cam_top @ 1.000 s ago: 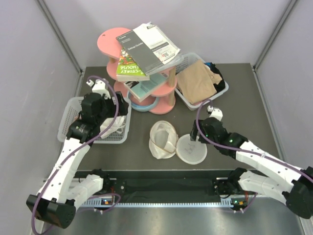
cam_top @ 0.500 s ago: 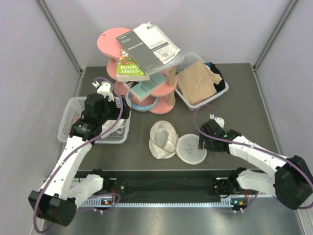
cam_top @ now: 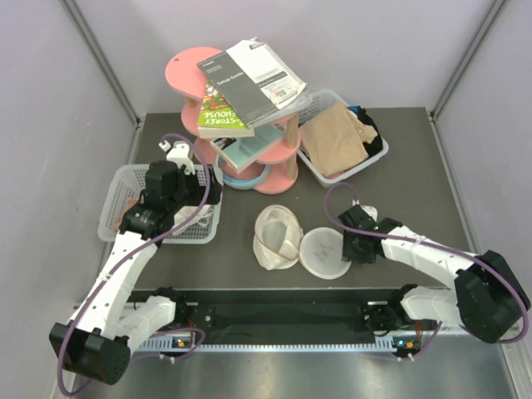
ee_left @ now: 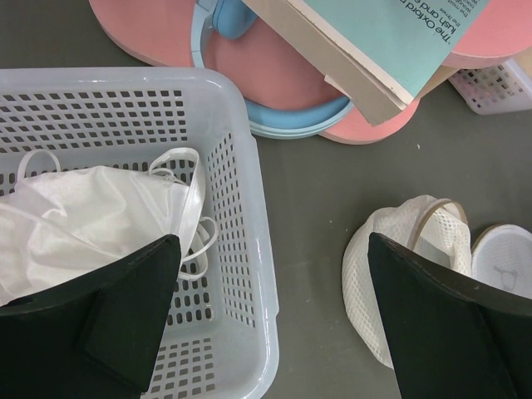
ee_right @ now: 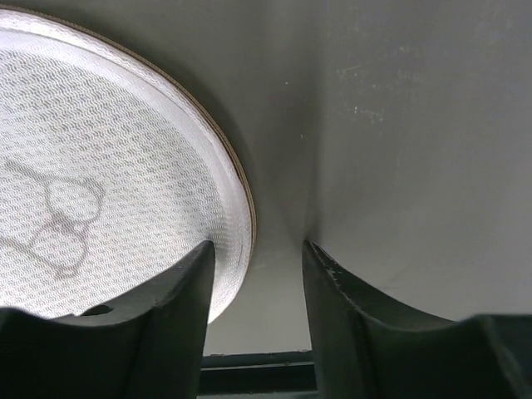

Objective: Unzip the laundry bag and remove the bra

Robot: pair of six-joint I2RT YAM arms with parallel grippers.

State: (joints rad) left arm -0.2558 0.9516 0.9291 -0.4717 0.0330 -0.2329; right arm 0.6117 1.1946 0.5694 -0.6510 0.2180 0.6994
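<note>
The laundry bag's round flat face (cam_top: 324,251) with the printed bra outline lies on the table; it fills the left of the right wrist view (ee_right: 100,183). Its other mesh half (cam_top: 276,237) lies open to its left, also in the left wrist view (ee_left: 407,266). The off-white bra (ee_left: 91,216) with thin straps lies in the white plastic basket (ee_left: 249,208). My left gripper (ee_left: 270,249) is open and empty above the basket's right edge. My right gripper (ee_right: 258,249) is closing, low at the table, straddling the pouch's right rim.
A pink tiered stand (cam_top: 274,158) with books and a blue ring stands at the back centre. A white basket (cam_top: 370,158) with tan cloth sits at the back right. The white basket (cam_top: 120,195) is at the left under my left arm.
My right gripper has moved right off the pouch's top and down to the table at its right rim. My left gripper has shifted slightly over the basket.
</note>
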